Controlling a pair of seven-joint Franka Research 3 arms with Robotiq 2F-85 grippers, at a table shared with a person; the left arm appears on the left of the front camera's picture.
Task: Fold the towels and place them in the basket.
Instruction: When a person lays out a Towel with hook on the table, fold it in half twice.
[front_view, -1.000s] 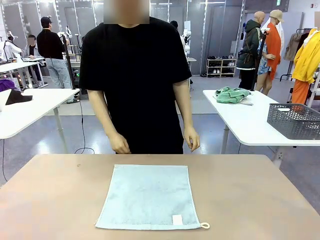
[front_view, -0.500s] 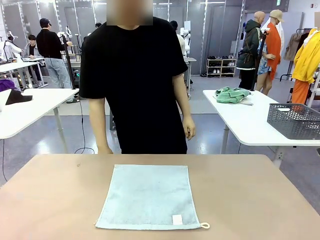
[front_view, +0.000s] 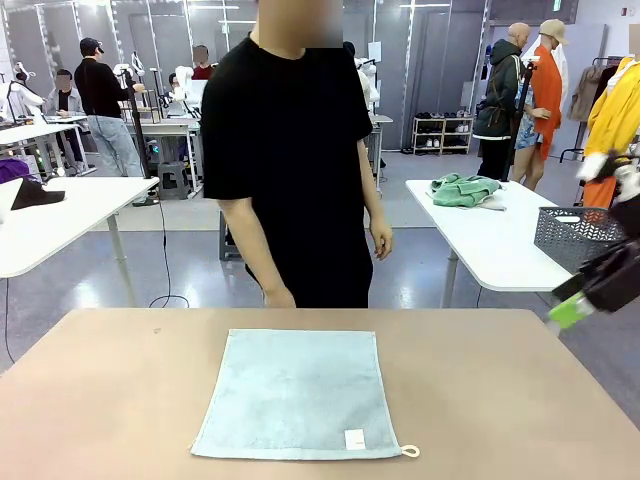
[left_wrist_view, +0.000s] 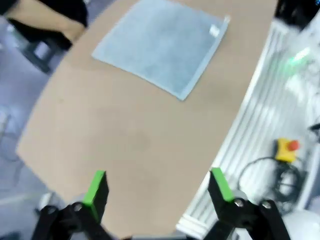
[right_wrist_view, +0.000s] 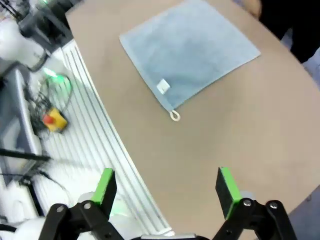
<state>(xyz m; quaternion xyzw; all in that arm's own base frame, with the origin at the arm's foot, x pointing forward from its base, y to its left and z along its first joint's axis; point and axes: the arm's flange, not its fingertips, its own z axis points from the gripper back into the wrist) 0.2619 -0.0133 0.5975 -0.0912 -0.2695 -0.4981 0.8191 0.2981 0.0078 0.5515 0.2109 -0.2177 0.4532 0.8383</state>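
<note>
Plainly, towel (front_view: 295, 392) flat; left claw (left_wrist_view: 158, 185), right claw (right_wrist_view: 166, 184) agape.

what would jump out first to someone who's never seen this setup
A pale blue towel lies spread flat in the middle of the tan table. A person in a black t-shirt stands at the far side, just behind it. The left gripper and right gripper are both open, well clear of the towel, with nothing between their green pads.

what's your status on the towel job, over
Left gripper and right gripper open, holding nothing. Towel flat, unfolded. Basket on side table. Person at far edge, hands off towel.
</note>
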